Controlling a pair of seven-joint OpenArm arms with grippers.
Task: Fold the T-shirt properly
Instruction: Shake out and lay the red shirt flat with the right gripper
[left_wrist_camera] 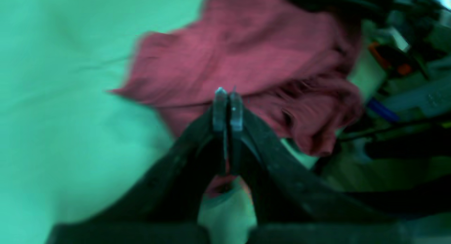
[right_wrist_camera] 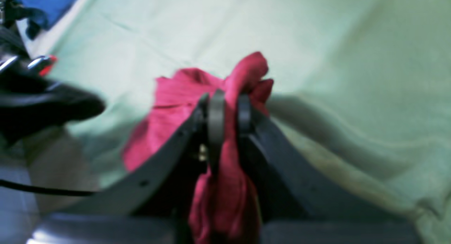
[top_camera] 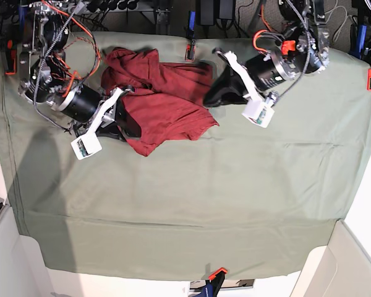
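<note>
The dark red T-shirt lies crumpled near the back of the table, between my two arms. My right gripper sits at its near-left edge. In the right wrist view that gripper is shut on a bunched fold of the T-shirt, and red cloth hangs down between the fingers. My left gripper is at the shirt's right edge. In the left wrist view its tips are pressed together over the T-shirt. I cannot tell whether any thin cloth is pinched there.
A sage-green table cloth covers the whole table, wrinkled near the shirt. A small blue cloth lies beyond the table's edge. Orange clamps hold the cloth at the edges. Cables and electronics line the back.
</note>
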